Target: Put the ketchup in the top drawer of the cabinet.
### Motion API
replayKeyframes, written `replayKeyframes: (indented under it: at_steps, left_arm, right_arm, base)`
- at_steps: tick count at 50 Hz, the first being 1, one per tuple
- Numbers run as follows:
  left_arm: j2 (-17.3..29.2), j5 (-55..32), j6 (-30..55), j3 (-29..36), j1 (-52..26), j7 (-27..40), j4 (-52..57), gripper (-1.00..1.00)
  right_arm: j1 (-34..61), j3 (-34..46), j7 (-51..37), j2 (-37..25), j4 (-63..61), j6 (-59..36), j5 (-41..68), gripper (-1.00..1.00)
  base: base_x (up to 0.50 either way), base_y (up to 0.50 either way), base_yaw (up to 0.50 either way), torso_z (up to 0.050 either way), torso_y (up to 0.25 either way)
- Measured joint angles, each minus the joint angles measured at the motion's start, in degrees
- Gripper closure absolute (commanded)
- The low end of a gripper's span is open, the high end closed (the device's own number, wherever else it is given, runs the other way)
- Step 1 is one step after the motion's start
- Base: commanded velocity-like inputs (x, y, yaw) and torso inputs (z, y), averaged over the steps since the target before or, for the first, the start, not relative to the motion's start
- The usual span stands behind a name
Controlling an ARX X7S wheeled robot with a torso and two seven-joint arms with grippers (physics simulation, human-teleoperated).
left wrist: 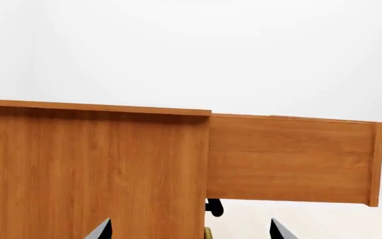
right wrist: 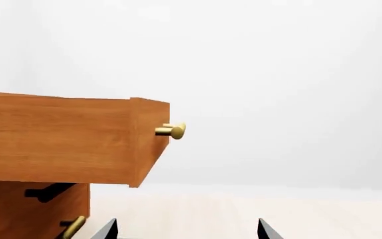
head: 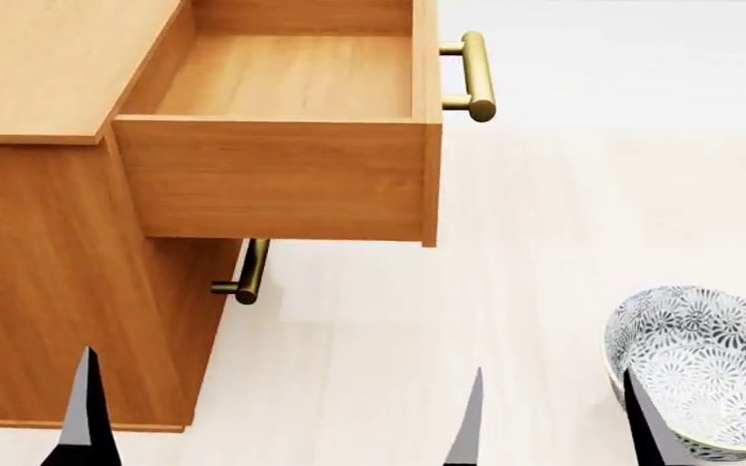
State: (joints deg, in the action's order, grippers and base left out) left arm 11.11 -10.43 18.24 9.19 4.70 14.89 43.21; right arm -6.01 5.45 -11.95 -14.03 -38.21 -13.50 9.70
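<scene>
The ketchup is not in any view. The orange-brown cabinet [head: 50, 291] stands at the left. Its top drawer [head: 283, 92] is pulled fully out and is empty, its brass handle [head: 474, 76] pointing right. The drawer also shows from the side in the left wrist view [left wrist: 290, 159] and the right wrist view [right wrist: 65, 139]. My left gripper [left wrist: 191, 228] is open and empty, facing the cabinet's side; one of its fingers [head: 88, 413] shows in the head view. My right gripper [right wrist: 187, 228] is open and empty, in front of the drawer's front end [head: 555, 427].
A grey-patterned bowl [head: 703, 364] sits on the pale floor at the lower right, just beside my right gripper. The lower drawer is shut, its brass handle [head: 252, 274] sticking out under the open top drawer. The cabinet's flat top [head: 36, 58] is at the upper left.
</scene>
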Motion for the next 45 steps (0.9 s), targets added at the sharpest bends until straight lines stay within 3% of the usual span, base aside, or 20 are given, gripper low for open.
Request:
replayKeyframes:
  at_steps: [15,45]
  left_arm:
    - [0.25,0.1,-0.74,0.7,-0.82,0.96,-2.12,-1.0]
    - [1.71,-0.88,-2.35,2.15,-1.64,3.2,-4.4,-1.0]
  right_arm:
    - [-5.03,-14.45,3.5,-7.13,0.58,0.06,8.67,-1.0]
    - [-10.65,-24.48,8.17,-11.76,3.65,1.16,16.03,-1.0]
  base:
    - [0.0,0.0,0.0,0.0,0.0]
    - [0.0,0.0,0.0,0.0,0.0]
